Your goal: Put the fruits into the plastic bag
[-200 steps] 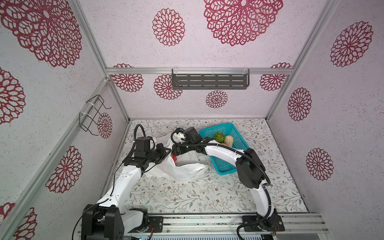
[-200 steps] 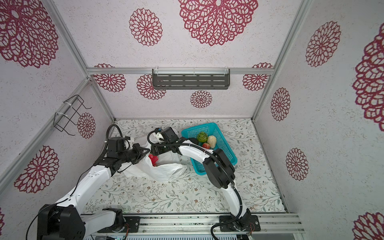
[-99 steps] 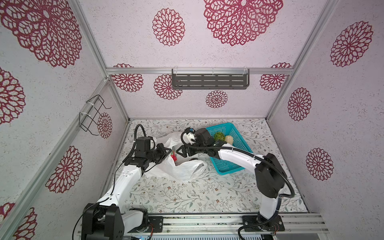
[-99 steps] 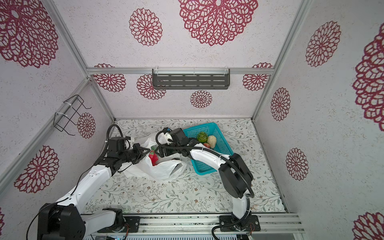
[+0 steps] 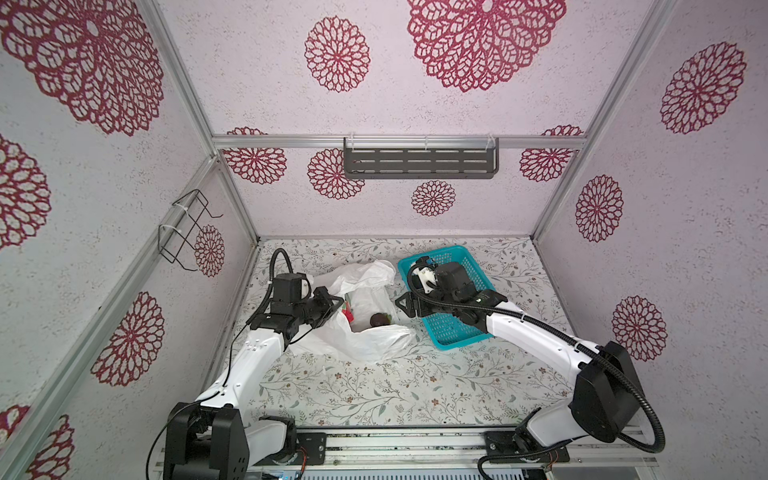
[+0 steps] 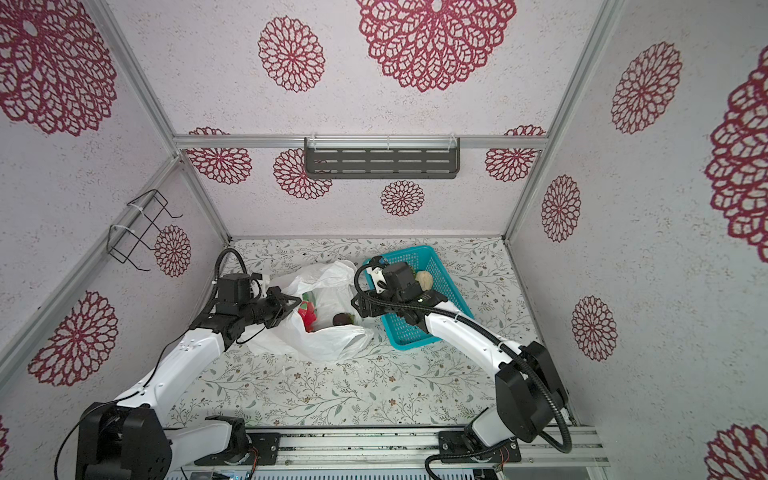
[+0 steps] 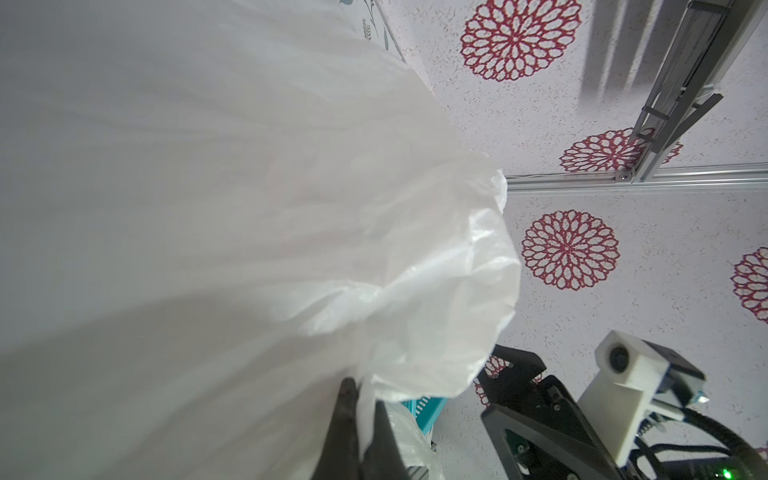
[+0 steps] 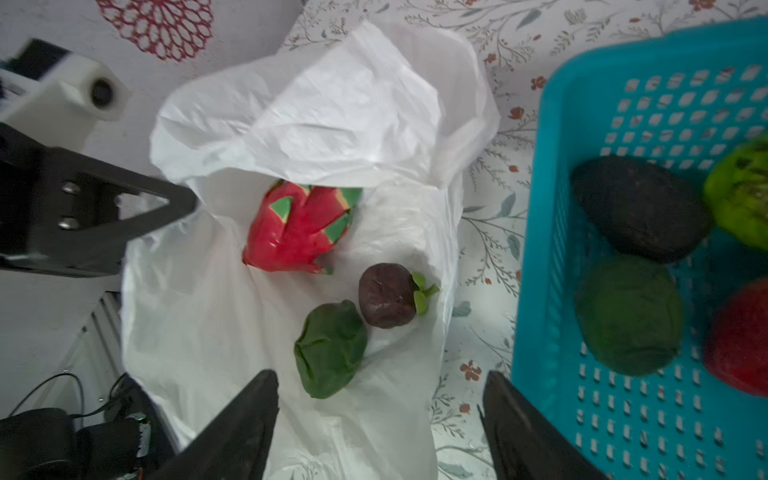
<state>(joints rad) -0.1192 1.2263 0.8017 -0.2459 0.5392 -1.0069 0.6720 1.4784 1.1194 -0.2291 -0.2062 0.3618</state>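
Plastic bag (image 7: 415, 270) film was pinched in the left gripper (image 7: 362, 415), whose jaws were closed tight on the bag's left rim and held the mouth lifted open. The right gripper (image 8: 378, 419) hung just above the mouth's right edge, its jaws spread wide with nothing between them. Just beyond its fingers (image 8: 241, 424), inside the bag, lay three toy pieces: a dark green leafy lump (image 8: 330, 349) right against a dark purple mangosteen (image 8: 386, 295), and a red-and-green dragon fruit (image 8: 299, 224) a little apart, toward the left gripper. The bag itself sat on the floral table (image 5: 374, 395) left of centre and toward the far side, with the teal basket (image 8: 540, 208) just to its right and a strip of table showing between them. In the basket lay a dark avocado (image 8: 640, 208), a dull green ball (image 8: 627, 316), a bright green bumpy fruit (image 8: 739, 191) and a round red fruit (image 8: 739, 336); a beige lump (image 6: 424, 279) showed there in a top view. By my reading the task was roughly halfway, with the empty right arm due to fetch another fruit. That move would call for swinging right over the basket wall, lowering onto one piece, likely the avocado or the dull green ball near the bag-side wall, closing on it, and carrying it left over the open mouth while the left grip held firm.
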